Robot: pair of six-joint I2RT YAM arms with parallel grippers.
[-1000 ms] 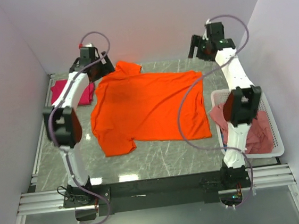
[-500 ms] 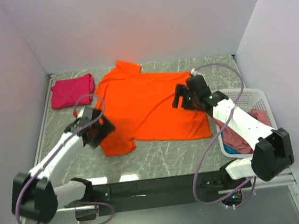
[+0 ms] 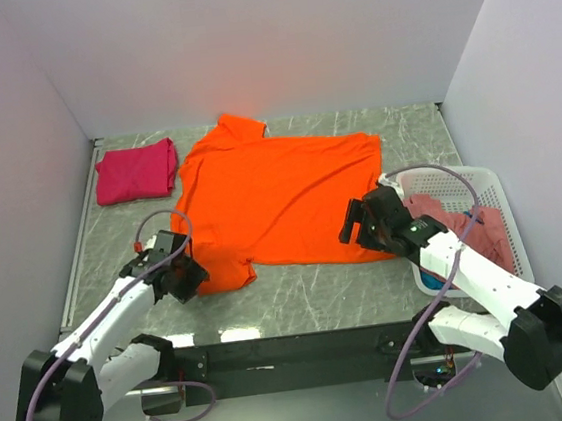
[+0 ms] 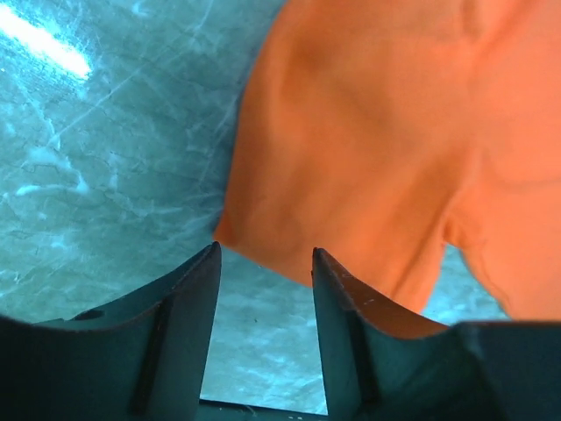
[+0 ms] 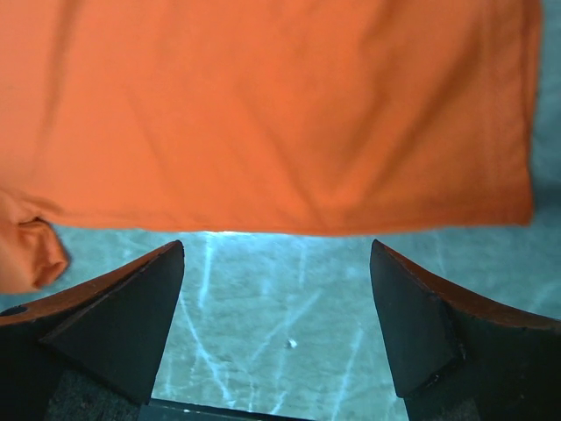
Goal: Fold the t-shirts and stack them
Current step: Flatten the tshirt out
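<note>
Marble tabletop point(image 3: 319, 287) bears one orange t-shirt point(image 3: 279, 196), one magenta t-shirt point(image 3: 136, 172).

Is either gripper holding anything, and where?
Nothing held: left gripper and right gripper are open, empty, at the near edge of the orange t-shirt.

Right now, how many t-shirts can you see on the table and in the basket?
3. The orange t-shirt lies spread mid-table, the magenta t-shirt sits folded at the far left, the rose-pink t-shirt is in the basket. More may be hidden beneath it.
</note>
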